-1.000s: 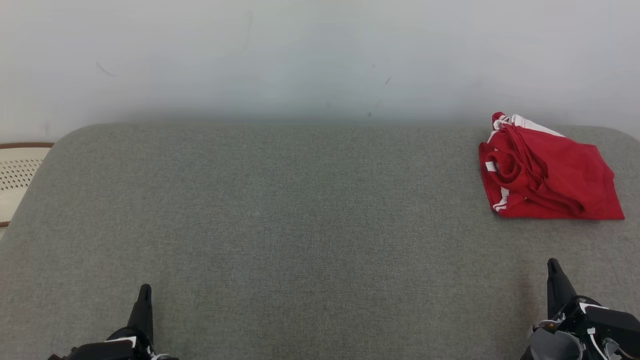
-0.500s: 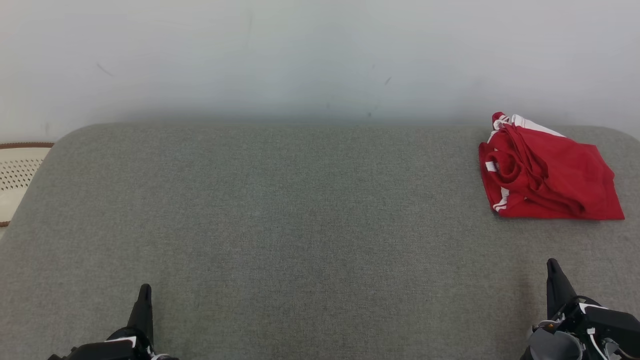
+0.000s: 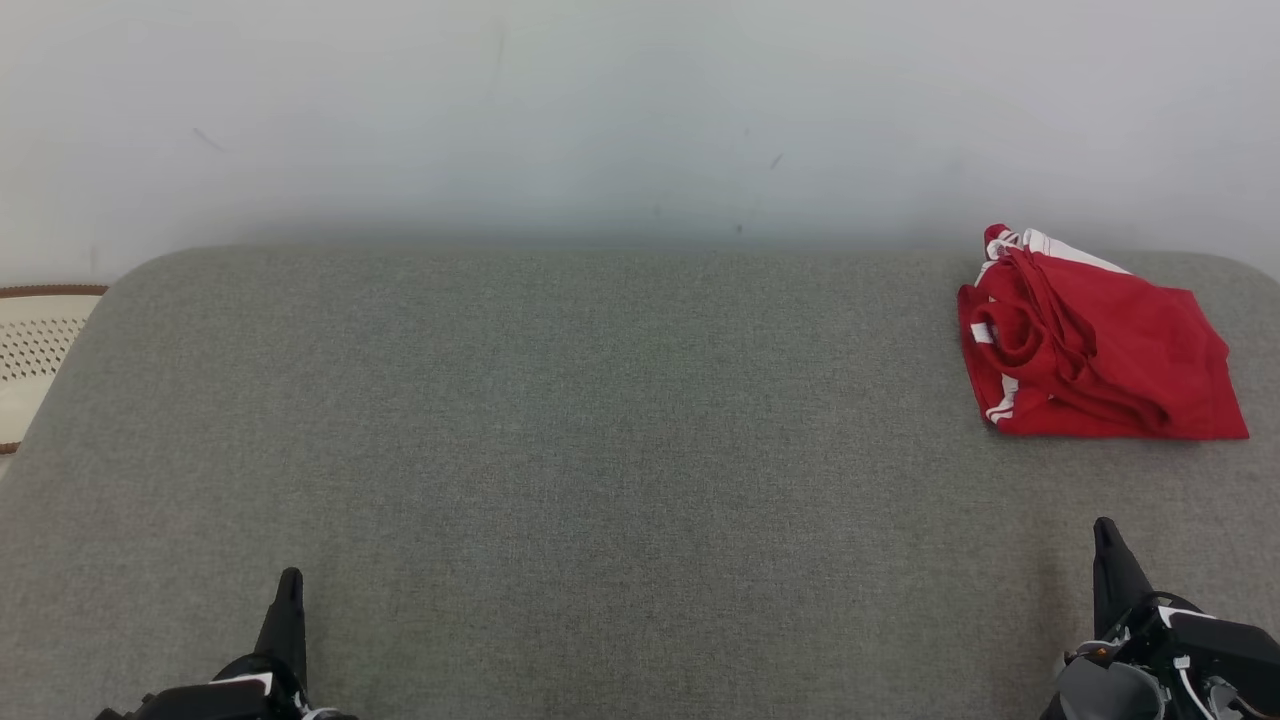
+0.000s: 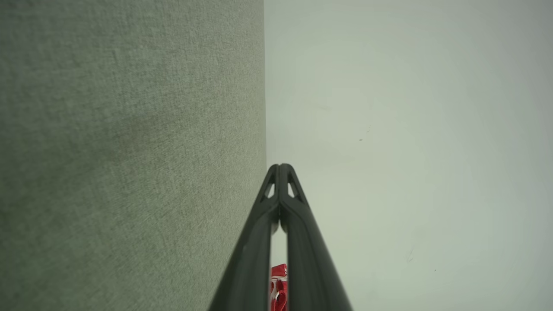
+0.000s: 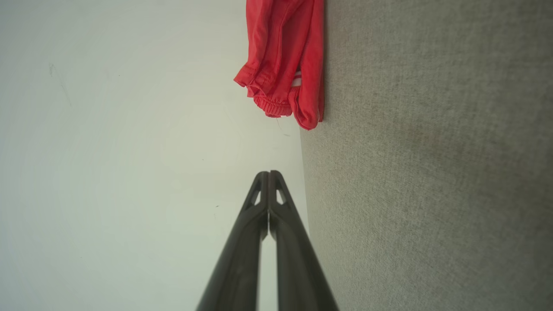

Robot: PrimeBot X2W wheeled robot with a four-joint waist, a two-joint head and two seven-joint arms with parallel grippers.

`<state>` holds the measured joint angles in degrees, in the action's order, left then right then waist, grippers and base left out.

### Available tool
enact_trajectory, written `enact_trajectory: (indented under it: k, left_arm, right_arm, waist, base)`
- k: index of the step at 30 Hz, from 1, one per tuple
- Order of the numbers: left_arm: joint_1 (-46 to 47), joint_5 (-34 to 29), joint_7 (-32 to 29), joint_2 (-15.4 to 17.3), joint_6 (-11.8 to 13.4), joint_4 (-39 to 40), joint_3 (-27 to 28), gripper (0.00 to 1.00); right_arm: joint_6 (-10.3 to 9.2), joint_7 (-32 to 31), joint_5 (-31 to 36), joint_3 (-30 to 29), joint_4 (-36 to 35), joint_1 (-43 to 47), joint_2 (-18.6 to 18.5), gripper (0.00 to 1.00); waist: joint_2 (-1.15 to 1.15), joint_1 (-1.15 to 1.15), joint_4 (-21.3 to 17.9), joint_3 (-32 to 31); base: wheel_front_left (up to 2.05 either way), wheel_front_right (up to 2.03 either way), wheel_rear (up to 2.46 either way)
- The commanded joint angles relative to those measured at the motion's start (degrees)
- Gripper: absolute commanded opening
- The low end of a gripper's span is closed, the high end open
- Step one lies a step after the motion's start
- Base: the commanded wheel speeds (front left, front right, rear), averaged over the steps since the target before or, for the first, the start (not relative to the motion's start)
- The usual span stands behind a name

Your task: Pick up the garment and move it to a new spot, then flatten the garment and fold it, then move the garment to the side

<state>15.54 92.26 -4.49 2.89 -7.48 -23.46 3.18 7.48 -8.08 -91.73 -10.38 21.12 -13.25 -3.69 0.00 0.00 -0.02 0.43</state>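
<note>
Both arms parked low at the near edge of the grey padded surface (image 3: 600, 450). Left gripper (image 3: 288, 585) has its fingers pressed together, nothing between them. Right gripper (image 3: 1104, 530) is the same: fully closed and empty (the wrist views show the tips meeting cleanly on both).

Red garment (image 3: 1095, 345) with white trim sits at the far right of the surface, close to the back edge by the wall (image 3: 600, 120), well apart from both grippers. It lies as a compact, roughly rectangular bundle, layers stacked, waistband bunched on top. Looks loosely folded, though I can't tell how tidy from this angle.

Step in hand: ambiguous. This fits a bundle waiting to be picked up and relocated, and equally a folded garment already set off to the side with the arms at rest. Frames don't separate the two, so I'm not calling a next move. The right arm is the nearer one, and any grasp needs its fingers opened first.
</note>
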Motion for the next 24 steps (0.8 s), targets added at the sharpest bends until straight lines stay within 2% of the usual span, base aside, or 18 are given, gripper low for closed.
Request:
enact_trajectory:
  k: [1,24]
  left_arm:
    - [0.43,0.18,-0.16,-0.04,-0.16,-0.05,0.15,0.00]
    - [0.42,0.19,-0.16,-0.04,-0.16,-0.05,0.15,0.00]
  right_arm:
    - [0.02,-0.16,0.38,-0.10,-0.02,0.06,0.12,0.00]
    - [0.02,-0.41,0.68,-0.32,-0.01,0.02,0.27,0.00]
  waist:
    - [0.00,0.00,0.00,0.00]
    - [0.00,0.00,0.00,0.00]
  base:
    - [0.00,0.00,0.00]
    - [0.00,0.00,0.00]
